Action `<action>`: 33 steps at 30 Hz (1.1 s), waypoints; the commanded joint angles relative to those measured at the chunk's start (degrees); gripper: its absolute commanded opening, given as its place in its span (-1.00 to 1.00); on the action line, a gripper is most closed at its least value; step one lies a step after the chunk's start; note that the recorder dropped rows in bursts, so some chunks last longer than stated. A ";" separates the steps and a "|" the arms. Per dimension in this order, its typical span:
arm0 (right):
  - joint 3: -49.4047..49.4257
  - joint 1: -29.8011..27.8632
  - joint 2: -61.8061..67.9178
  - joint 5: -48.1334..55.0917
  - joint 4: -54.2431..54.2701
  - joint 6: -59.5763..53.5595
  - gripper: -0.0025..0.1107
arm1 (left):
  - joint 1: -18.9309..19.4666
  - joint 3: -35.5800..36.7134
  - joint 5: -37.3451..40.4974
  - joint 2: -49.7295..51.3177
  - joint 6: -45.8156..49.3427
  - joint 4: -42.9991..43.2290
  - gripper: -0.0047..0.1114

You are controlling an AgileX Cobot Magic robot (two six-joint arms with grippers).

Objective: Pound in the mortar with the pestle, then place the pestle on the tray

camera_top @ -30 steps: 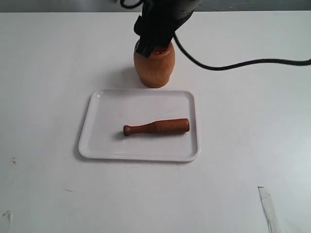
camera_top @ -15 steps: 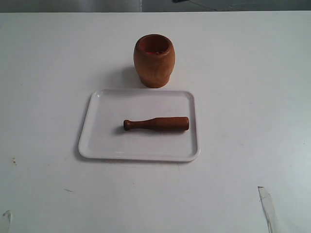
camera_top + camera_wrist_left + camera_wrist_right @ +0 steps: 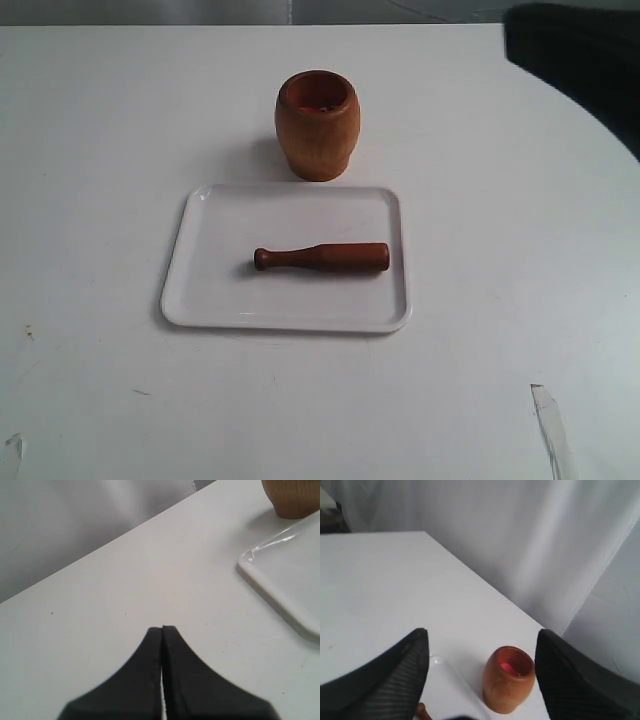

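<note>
The light brown mortar (image 3: 317,125) stands upright on the table behind the white tray (image 3: 200,290), and something reddish lies inside it. The dark brown pestle (image 3: 322,257) lies flat in the middle of the tray, knob to the left. My right gripper (image 3: 481,636) hangs open and empty high above the table, away from the mortar (image 3: 509,680); the pestle's knob (image 3: 421,711) just shows. Its arm (image 3: 585,70) is a dark blur at the exterior view's upper right. My left gripper (image 3: 162,628) is shut and empty over bare table, away from the tray's corner (image 3: 280,575).
A white table (image 3: 100,130) carries everything, with a pale curtain behind its far edge. A strip of clear tape (image 3: 552,430) lies near the front right. The left arm is outside the exterior view.
The right arm, which was over the mortar a second ago, has pulled away and now shows at the upper right. The pestle has settled slightly on the tray.
</note>
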 commanded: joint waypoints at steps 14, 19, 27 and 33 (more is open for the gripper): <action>19.63 0.01 -35.75 -2.84 36.88 -18.77 -0.14 | -0.44 0.03 -0.17 -0.07 -0.47 -0.42 -0.92; 22.68 0.01 -38.58 -1.93 39.65 -19.82 -0.60 | -0.44 0.03 -0.17 -0.07 -0.47 -0.42 -0.92; 26.85 0.01 -38.58 -3.03 45.26 -18.98 -0.96 | -0.44 0.03 -0.17 -0.07 -0.47 -0.42 -0.92; 28.29 0.01 -38.58 -2.19 46.31 -9.91 -0.96 | -0.44 0.03 -0.17 -0.07 -0.47 -0.42 -0.92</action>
